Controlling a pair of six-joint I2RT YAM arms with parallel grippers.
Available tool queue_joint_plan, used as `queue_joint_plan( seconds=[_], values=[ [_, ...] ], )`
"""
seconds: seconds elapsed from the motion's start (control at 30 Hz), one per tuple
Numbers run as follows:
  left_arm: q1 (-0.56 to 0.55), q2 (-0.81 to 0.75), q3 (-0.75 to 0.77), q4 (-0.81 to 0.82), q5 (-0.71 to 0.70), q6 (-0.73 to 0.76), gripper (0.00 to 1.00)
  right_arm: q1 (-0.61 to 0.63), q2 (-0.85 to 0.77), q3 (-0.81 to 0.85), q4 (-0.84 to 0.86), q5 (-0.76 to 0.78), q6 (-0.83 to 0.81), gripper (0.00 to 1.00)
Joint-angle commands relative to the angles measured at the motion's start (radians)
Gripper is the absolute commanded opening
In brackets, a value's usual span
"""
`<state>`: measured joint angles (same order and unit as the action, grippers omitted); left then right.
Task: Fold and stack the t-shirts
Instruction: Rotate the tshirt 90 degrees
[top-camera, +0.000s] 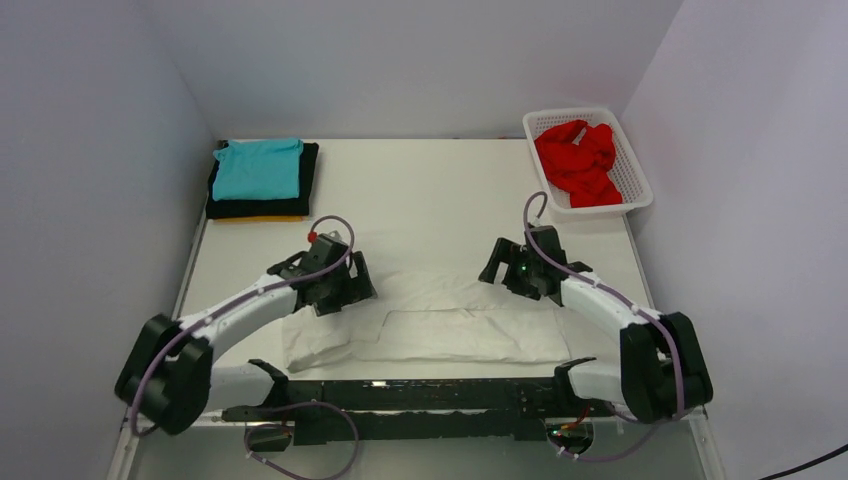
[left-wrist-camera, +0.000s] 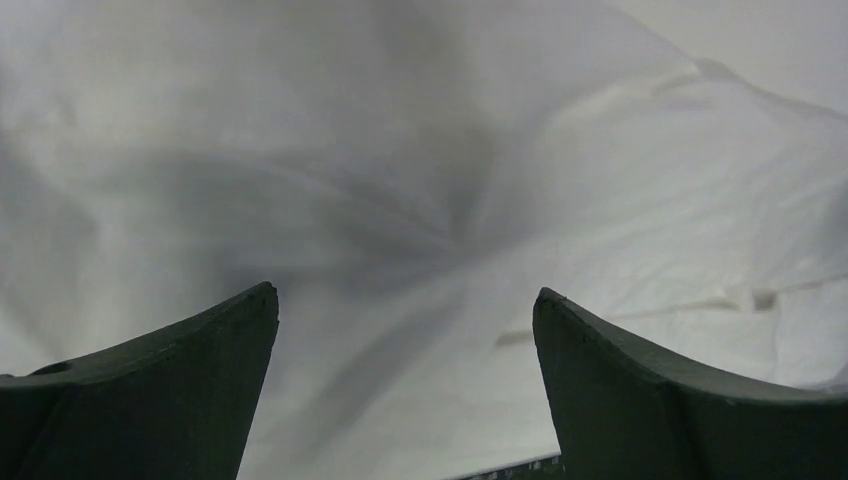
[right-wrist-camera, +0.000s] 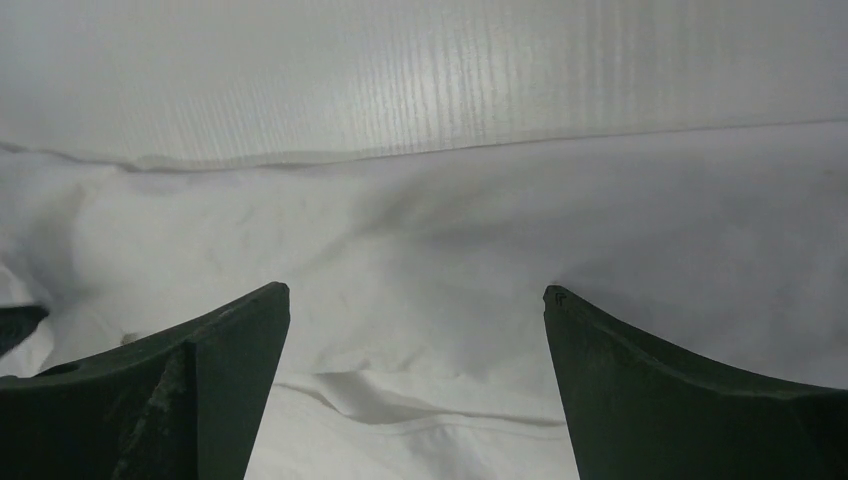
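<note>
A large white t-shirt (top-camera: 430, 325) lies spread across the near half of a white table (top-camera: 430, 190), its soft cloth rumpled into shallow folds and a long crease along the middle. The left gripper (top-camera: 335, 290) hangs low over the shirt's left part, and the right gripper (top-camera: 510, 268) hangs over its upper right edge. Both wrist views show dark, wedge-shaped fingers held wide apart with only wrinkled white fabric in the gap; neither pair pinches anything. Whether the tips touch the cloth cannot be told.

In the right wrist view the shirt's edge meets a faintly ribbed white surface. At the far left corner of the table sits a neat stack of folded shirts: a teal t-shirt (top-camera: 258, 168) on top, a black t-shirt (top-camera: 305, 195) beneath it, and a thin yellow-orange t-shirt (top-camera: 255, 218) edge showing at the bottom. At the far right corner stands a white plastic lattice basket (top-camera: 640, 185), rectangular, with a red t-shirt (top-camera: 578, 160) bunched loosely inside it.
</note>
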<state>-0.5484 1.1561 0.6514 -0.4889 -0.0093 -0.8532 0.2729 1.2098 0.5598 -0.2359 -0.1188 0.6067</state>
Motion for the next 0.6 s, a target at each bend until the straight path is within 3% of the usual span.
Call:
queue_joint_plan(
  seconds=[0.0, 0.13, 0.2, 0.33, 0.57],
  values=[
    [0.078, 0.183, -0.046, 0.322, 0.096, -0.017, 0.99, 0.005, 0.105, 0.018, 0.106, -0.144, -0.058, 1.0],
    [0.157, 0.379, 0.041, 0.437, 0.156, -0.029, 1.0, 0.01, 0.125, 0.012, 0.067, -0.182, -0.076, 1.0],
    [0.161, 0.488, 0.172, 0.415, 0.071, -0.009, 0.99, 0.018, 0.115, -0.008, 0.066, -0.21, -0.072, 1.0],
    [0.167, 0.831, 0.624, 0.258, 0.021, 0.03, 0.99, 0.041, 0.121, -0.024, 0.064, -0.321, -0.082, 1.0],
    [0.152, 1.414, 1.488, 0.232, 0.214, -0.007, 0.99, 0.212, 0.204, -0.03, 0.203, -0.553, -0.068, 1.0]
  ],
)
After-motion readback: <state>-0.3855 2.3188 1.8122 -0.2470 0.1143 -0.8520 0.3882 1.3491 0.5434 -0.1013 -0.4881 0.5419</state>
